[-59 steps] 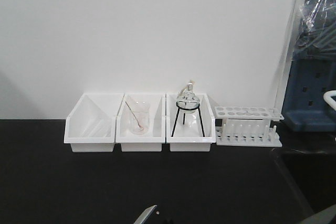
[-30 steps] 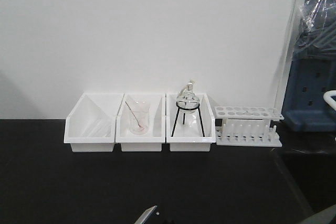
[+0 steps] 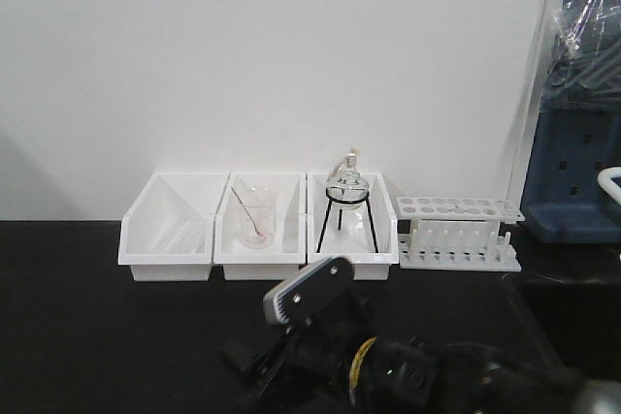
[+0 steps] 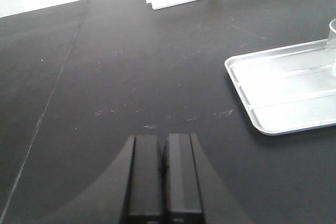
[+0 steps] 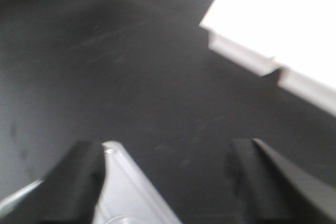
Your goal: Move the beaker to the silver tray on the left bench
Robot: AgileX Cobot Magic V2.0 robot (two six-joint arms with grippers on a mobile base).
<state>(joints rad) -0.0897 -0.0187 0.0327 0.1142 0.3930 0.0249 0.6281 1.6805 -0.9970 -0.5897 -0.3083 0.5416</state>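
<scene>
Left wrist view: the left gripper (image 4: pixel 163 174) is seen with its two black fingers pressed together, nothing held between them, above the bare black bench (image 4: pixel 131 66). To its right lies the silver tray (image 4: pixel 273 103), flat on the bench, with raised rims and a ridge across its floor. At the far right edge of this view a sliver of clear glass (image 4: pixel 332 40) stands over the tray; whether it is the beaker cannot be told, as most of it is cut off by the frame.

In the right wrist view, which is blurred, the right gripper (image 5: pixel 168 182) is shown with its fingers spread wide apart and nothing between them. A corner of the tray is seen just beside the left finger.

In the front view, a black arm with a grey plate is seen low at the near edge. Along the far wall three white bins (image 3: pixel 257 230) are lined up; a wider glass beaker with a rod (image 3: pixel 256 217) stands in the middle one and a round flask on a black tripod (image 3: pixel 347 196) in the right one. A white test tube rack (image 3: pixel 456 232) is placed to their right.
</scene>
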